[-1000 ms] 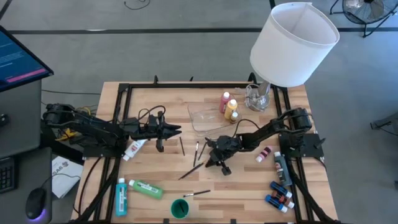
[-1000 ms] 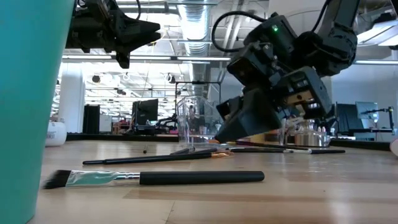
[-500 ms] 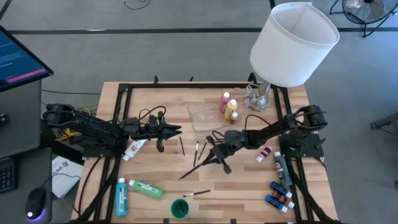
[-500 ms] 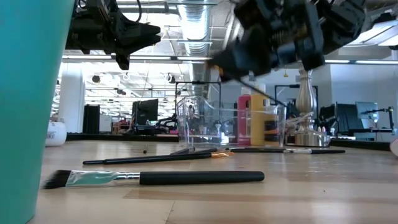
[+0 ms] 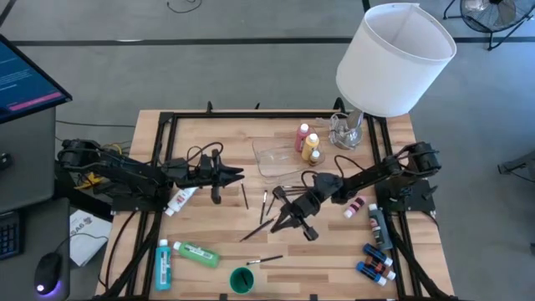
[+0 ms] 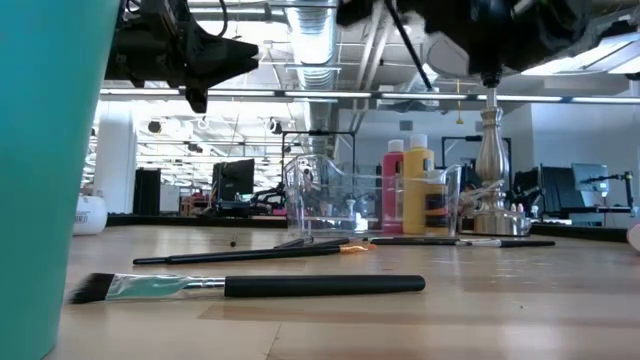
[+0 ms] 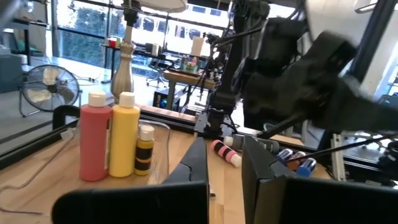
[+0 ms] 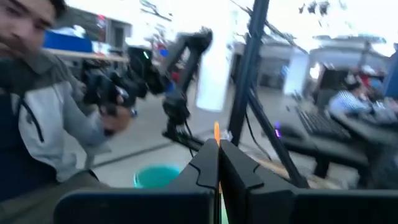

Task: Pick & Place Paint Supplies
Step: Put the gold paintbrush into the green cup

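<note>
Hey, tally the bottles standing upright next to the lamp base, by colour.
Red bottle: 1
Large yellow bottle: 1
Small yellow bottle with a black band: 1
Total: 3

From table height, a flat-bristled brush (image 6: pixel 250 287) lies nearest me. Behind it rest thinner brushes (image 6: pixel 250 254). At twelve o'clock stands the clear tray (image 6: pixel 330 205), with a red bottle (image 6: pixel 393 190) and a yellow bottle (image 6: pixel 418 190) behind. My left gripper (image 6: pixel 225 52) hangs at eleven o'clock.
</note>
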You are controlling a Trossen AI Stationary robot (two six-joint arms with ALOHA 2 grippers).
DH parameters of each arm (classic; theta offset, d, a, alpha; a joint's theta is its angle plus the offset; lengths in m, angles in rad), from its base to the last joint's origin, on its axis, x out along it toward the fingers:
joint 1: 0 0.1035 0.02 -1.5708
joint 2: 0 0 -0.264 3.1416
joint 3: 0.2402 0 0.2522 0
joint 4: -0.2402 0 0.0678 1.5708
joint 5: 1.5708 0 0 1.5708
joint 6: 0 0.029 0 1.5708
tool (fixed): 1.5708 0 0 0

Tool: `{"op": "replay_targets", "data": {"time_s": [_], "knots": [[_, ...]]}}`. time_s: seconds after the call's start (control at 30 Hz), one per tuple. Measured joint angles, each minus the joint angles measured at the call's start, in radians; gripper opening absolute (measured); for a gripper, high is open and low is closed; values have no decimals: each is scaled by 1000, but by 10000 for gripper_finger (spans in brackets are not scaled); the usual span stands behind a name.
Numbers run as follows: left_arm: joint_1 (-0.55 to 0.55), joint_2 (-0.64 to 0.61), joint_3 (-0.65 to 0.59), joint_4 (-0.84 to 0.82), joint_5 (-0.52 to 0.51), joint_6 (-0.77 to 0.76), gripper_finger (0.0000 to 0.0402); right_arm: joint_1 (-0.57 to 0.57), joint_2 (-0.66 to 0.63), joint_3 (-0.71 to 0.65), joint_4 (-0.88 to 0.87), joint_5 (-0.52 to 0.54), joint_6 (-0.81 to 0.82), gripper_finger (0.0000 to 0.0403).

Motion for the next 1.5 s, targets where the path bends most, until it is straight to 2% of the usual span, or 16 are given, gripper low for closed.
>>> {"op": "replay_targets", "data": {"time_s": [0.23,0.5,0.77,0.93,1.03,1.17,1.37,1.5], "knots": [[0,0,0,-20,-8,26,1,45,121,203,1,-118,19,0],[13,1,0,-68,-10,26,1,51,308,443,-5,-266,143,0],[13,0,-67,-73,-17,-18,1,91,343,560,14,-280,155,0],[12,0,-138,-47,-144,-135,1,126,343,586,35,-236,128,0],[2,0,-177,-16,-200,-209,1,146,343,588,79,-156,114,0],[-40,0,-207,45,-215,-262,1,177,343,587,87,-37,71,0],[-176,0,-208,84,-317,-272,1,251,343,587,90,155,-55,0],[-272,0,-208,117,-425,-274,1,299,343,589,95,226,-135,0]]}}
